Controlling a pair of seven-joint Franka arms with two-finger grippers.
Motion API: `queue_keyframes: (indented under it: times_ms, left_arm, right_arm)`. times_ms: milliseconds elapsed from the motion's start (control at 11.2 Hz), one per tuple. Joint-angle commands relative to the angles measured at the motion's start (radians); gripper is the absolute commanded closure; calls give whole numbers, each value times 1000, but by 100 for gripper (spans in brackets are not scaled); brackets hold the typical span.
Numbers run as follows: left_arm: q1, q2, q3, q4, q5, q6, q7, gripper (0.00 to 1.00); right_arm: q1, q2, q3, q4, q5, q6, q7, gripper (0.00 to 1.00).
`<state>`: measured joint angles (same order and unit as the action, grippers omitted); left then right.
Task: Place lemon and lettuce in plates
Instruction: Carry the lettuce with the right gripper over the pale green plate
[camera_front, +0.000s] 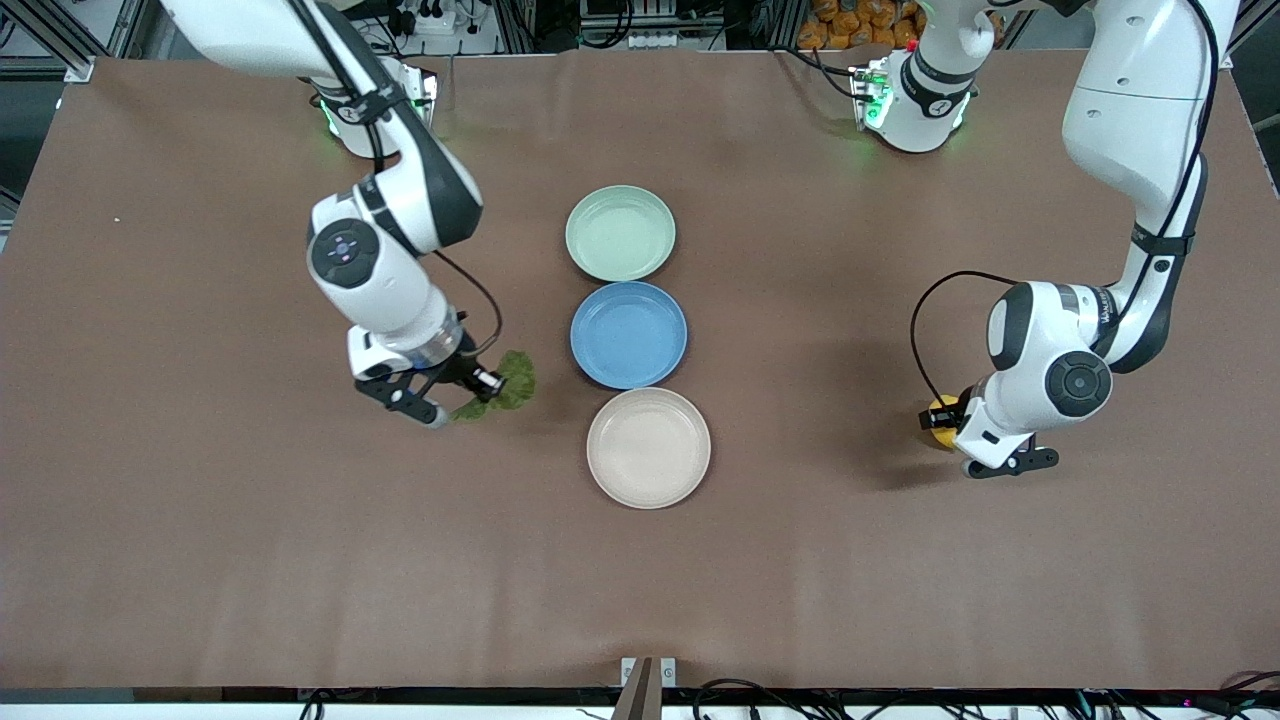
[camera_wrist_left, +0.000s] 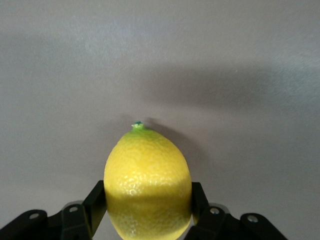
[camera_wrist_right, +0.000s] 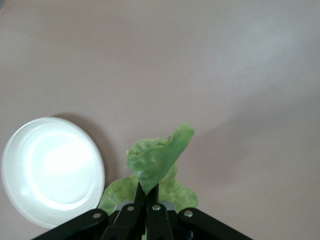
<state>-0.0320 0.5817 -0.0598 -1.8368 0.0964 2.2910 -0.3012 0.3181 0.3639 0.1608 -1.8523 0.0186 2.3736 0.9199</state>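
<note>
**Both arms hold their items beside the row of plates**

In the front view the lemon (camera_front: 941, 412) is mostly hidden by the left arm's wrist; only a yellow sliver shows at the right of the frame, level with the beige plate (camera_front: 648, 447). The left wrist view makes it plain: the left gripper (camera_wrist_left: 148, 210) has its jaws pressed on both flanks of the lemon, whose green-tipped point faces away from the camera. The bottom edge of that frame cuts off the fruit's lower end and most of the finger hardware.

The right gripper (camera_front: 462, 392) sits left of centre in the front view, with the lettuce (camera_front: 505, 385) sticking out of it toward the plates. Its jaws are closed on the leaf, which the right wrist view shows pinched at its lower edge. The leaf is held clear of the bench (camera_front: 200, 550). One plate in that wrist view is washed out to white, at lower left.

Three plates run down the middle of the front view in a touching column: mint green plate (camera_front: 620, 232) uppermost, blue plate (camera_front: 628, 334) in the middle, beige lowest. All three are bare.

The bench is a plain matte brown sheet. Along the top edge of the frame stand the arm bases with green lights, cables and metal framing.
</note>
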Motion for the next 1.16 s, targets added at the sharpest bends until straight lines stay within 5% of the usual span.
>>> queue_keyframes:
  times_ms: [0, 536, 804, 1071]
  left_arm:
    - [-8, -32, -9, 27, 23, 1, -19, 100]
    - [-13, -94, -126, 64, -69, -76, -205, 100]
    - [-26, -89, -213, 80, -67, -76, -381, 100]
    - [-142, -36, -227, 166, -64, -76, -600, 100]
  right_arm:
    - [116, 12, -6, 33, -5, -17, 140, 100]
    - [122, 15, 238, -92, -14, -48, 290, 100]
    - [122, -25, 357, -162, -39, -187, 371, 100]
    - [150, -13, 419, -221, -58, -163, 381, 100]
